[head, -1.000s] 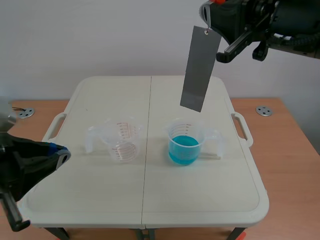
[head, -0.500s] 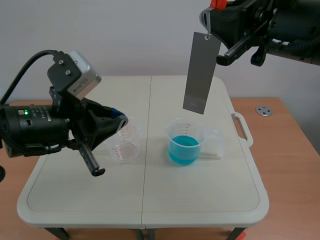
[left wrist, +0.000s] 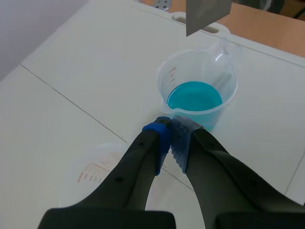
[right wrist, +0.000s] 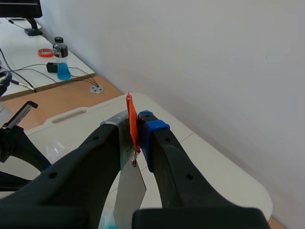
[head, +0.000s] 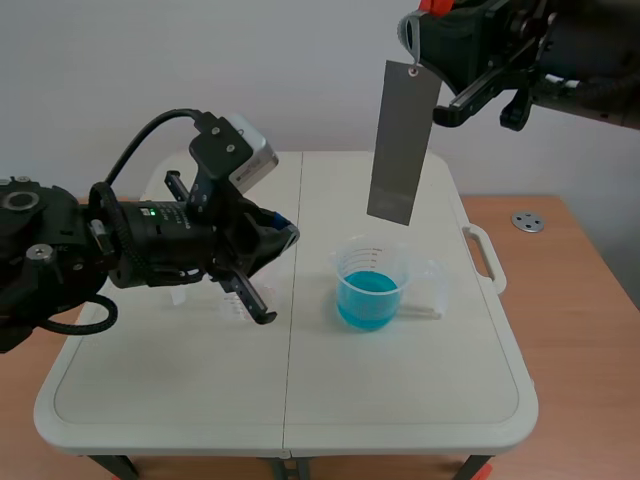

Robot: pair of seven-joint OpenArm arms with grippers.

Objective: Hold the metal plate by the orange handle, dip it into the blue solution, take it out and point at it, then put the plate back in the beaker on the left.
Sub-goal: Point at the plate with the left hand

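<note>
At the scene's left, the left arm (head: pixel 100 250) is showing a bulky black shell, a green light (head: pixel 152 211) glowing on it, a silver-grey camera box (head: pixel 245 155) sitting on top and a black cable (head: pixel 165 116) looping behind; the right arm (head: pixel 575 35), upper right, is wearing black too, and the fingers are ending in dotted pads (left wrist: pixel 181 143), grey or blue

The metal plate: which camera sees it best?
The scene view: it shows the whole metal plate hanging clear of the blue solution. The left wrist view catches only its lower end; the right wrist view only its top, below the orange handle.
</note>
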